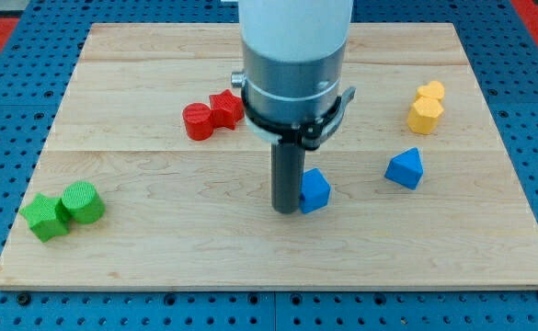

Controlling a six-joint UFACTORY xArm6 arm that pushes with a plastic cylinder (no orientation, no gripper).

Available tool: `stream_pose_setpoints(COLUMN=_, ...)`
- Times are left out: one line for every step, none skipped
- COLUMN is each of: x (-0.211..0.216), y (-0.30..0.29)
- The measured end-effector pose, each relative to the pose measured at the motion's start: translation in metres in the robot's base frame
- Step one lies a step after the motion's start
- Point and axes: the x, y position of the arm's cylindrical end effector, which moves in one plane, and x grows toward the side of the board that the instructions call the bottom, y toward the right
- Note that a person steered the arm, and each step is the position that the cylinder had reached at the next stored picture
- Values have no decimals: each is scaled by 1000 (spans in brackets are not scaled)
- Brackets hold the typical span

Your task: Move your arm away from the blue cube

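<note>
Wooden board (158, 230) — my tip (287, 211) rests against the left side of the blue cube (314, 190), near centre. No pincer fitted: just the rod. Two blue blocks, counting the blue wedge (405, 169) right; two red far-left, two yellow far-right, two green near-left.

Lighting's bright and pretty even over the pale wooden counter (158, 267), coming from overhead as far as the short soft shadows tell. The blue cube (315, 191) throws only a faint one. No real glare, colours pop. Focus is decent, only the big white arm housing (294, 32) looks slightly soft.
</note>
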Motion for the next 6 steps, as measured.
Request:
stream_pose_setpoints(x=-13, y=2)
stream_pose_setpoints(x=-17, y=25)
stream_pose_setpoints(x=-19, y=78)
stream_pose_setpoints(x=-15, y=86)
stream_pose_setpoints(x=3, y=33)
stream_pose_setpoints(x=10, y=-11)
